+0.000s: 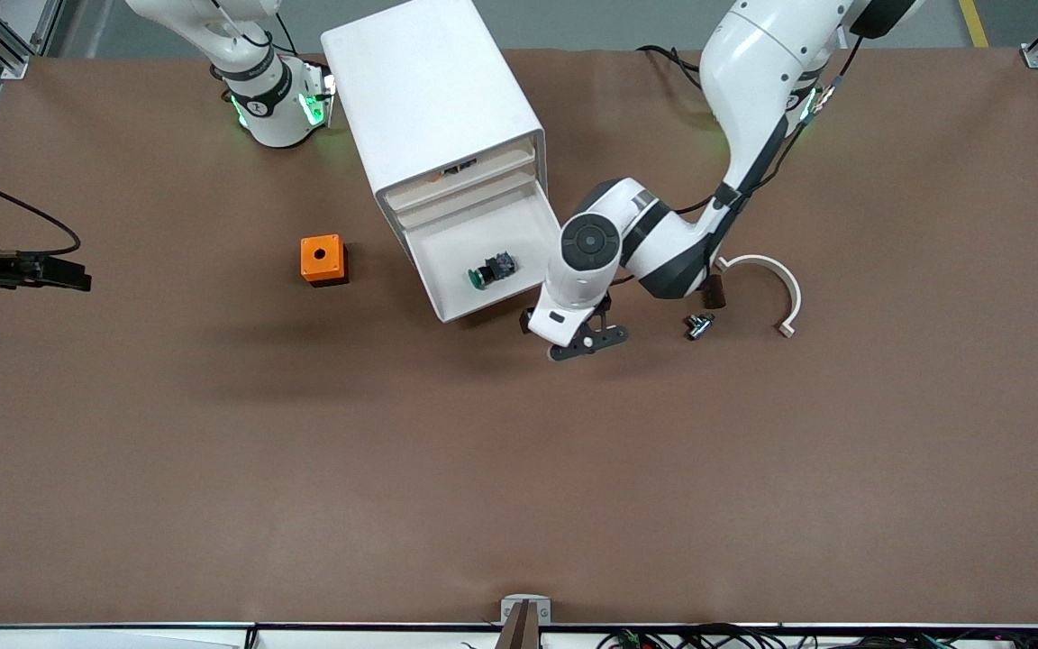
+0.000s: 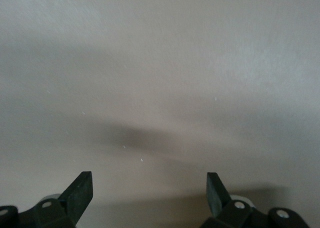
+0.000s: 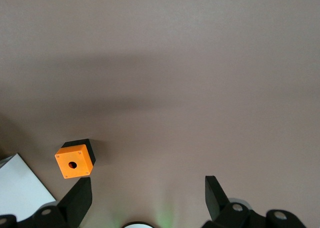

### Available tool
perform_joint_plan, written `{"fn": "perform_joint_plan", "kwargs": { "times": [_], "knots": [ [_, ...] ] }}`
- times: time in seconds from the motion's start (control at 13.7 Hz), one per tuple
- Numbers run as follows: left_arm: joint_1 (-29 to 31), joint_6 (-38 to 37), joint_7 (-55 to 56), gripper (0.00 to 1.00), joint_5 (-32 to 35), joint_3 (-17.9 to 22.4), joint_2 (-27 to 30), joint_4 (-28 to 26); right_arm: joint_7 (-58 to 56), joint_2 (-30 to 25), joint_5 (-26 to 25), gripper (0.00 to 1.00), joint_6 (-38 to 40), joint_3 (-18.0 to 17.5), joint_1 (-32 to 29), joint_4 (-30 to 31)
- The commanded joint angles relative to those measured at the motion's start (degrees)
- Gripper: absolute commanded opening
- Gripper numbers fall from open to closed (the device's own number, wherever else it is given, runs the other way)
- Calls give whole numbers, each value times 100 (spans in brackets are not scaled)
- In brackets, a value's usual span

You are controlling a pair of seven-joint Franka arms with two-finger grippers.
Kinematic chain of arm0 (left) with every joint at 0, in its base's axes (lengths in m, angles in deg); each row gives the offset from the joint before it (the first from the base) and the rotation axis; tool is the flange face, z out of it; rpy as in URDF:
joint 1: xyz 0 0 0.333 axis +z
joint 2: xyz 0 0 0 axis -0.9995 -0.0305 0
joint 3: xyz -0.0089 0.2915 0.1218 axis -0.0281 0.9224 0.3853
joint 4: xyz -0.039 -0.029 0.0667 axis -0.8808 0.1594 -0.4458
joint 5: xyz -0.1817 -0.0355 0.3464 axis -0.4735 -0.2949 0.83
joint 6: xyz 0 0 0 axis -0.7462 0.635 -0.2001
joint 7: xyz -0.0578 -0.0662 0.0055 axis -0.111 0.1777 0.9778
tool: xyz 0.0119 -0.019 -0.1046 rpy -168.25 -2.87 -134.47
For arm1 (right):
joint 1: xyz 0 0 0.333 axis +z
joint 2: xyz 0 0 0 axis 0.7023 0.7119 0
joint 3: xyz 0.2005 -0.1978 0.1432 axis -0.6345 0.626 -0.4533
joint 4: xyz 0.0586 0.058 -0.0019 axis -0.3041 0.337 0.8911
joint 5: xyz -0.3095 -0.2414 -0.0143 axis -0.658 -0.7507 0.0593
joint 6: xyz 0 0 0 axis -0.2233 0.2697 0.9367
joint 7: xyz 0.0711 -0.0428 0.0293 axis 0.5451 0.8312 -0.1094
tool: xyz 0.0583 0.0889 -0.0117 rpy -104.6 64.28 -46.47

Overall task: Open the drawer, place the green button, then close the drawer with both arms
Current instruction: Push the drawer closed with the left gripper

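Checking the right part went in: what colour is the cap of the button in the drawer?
Green, clearest in the front view: button.

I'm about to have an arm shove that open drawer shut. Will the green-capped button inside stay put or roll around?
The button lies on its side, loose in the open drawer, so its round cap could probably let it roll. Being tiny, it is likely light and may slide. The drawer's walls should contain it.
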Motion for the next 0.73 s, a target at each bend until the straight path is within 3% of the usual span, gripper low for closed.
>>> {"fn": "perform_joint_plan", "kwargs": {
  "times": [0.0,0.44,0.66],
  "knots": [
    [-182,-15,158,100,30,-1,-91,131,-63,-50,-75,100,-22,-167,-15,39],
    [-1007,-41,1106,100,-505,-10,-73,61,-177,-33,-31,100,-188,-167,-32,30],
    [-1491,-68,1826,100,-541,-71,-73,51,-72,-24,512,100,-277,-132,-58,30]
  ]
}}
